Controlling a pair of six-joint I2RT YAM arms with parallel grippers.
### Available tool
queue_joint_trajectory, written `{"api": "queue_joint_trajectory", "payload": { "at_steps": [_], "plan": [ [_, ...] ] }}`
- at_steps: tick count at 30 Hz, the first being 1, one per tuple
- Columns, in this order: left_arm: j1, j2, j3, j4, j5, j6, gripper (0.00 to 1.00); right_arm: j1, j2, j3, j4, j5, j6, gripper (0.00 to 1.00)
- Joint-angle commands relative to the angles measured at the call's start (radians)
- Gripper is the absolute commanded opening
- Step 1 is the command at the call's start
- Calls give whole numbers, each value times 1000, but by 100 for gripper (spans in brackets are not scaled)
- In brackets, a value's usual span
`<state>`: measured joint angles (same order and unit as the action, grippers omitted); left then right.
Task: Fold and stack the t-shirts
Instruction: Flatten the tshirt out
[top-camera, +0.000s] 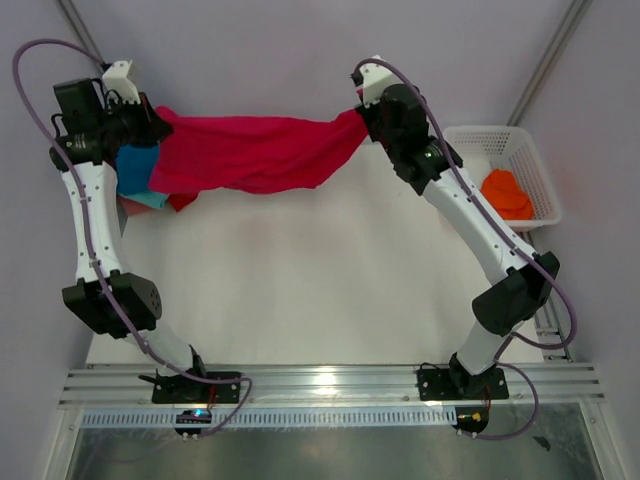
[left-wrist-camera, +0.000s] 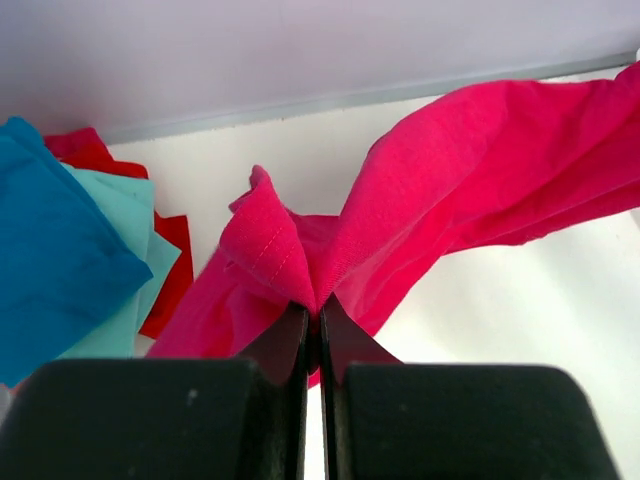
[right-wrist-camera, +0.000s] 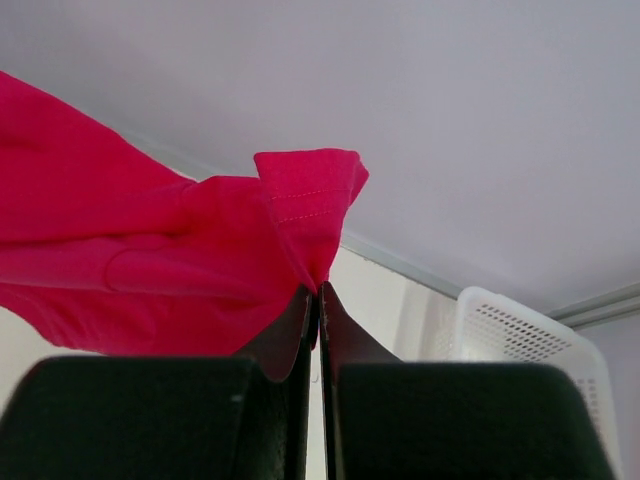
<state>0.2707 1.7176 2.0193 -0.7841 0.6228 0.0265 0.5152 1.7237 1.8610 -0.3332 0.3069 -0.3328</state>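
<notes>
Grippers: your left gripper and right gripper both clamp the crimson tee.
Done: pile looks folded.
Left: this tee; orange tee in basket.

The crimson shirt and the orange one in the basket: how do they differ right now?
The crimson shirt hangs stretched between the left tool and right tool, both shut on it; the orange shirt lies untouched in the white basket. The crimson shirt is spread wide, the orange shirt bunched into a small heap. Both are plain soft cloth.
</notes>
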Motion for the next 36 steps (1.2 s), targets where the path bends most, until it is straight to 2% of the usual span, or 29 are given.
{"api": "queue_joint_trajectory", "payload": {
  "at_steps": [1, 5, 16, 22, 27, 30, 33, 36],
  "plan": [
    [7, -93, 32, 12, -21, -46, 0, -1, -67, 26, -14, 41, -44, 3],
    [7, -144, 38, 26, -60, -54, 0, -1, -111, 10, -4, 64, -51, 3],
    [7, -257, -112, -12, 31, -43, 0, -1, -262, -43, -138, -42, -21, 3],
    [-7, -124, -156, -40, 60, -30, 0, -1, -213, -106, -113, 24, -74, 3],
    [-67, -17, -165, -60, -35, 79, 0, -9, -162, -125, -60, 46, -90, 3],
    [-91, 25, -154, -47, -48, 96, 0, -12, -124, -99, -40, 61, -115, 3],
    [-103, 65, -102, -73, -20, 93, 1, -21, -63, -5, -44, 61, -156, 3],
    [-107, 80, -68, -98, -5, 90, 6, -58, 37, 221, -121, 63, -121, 3]
  ]
}}
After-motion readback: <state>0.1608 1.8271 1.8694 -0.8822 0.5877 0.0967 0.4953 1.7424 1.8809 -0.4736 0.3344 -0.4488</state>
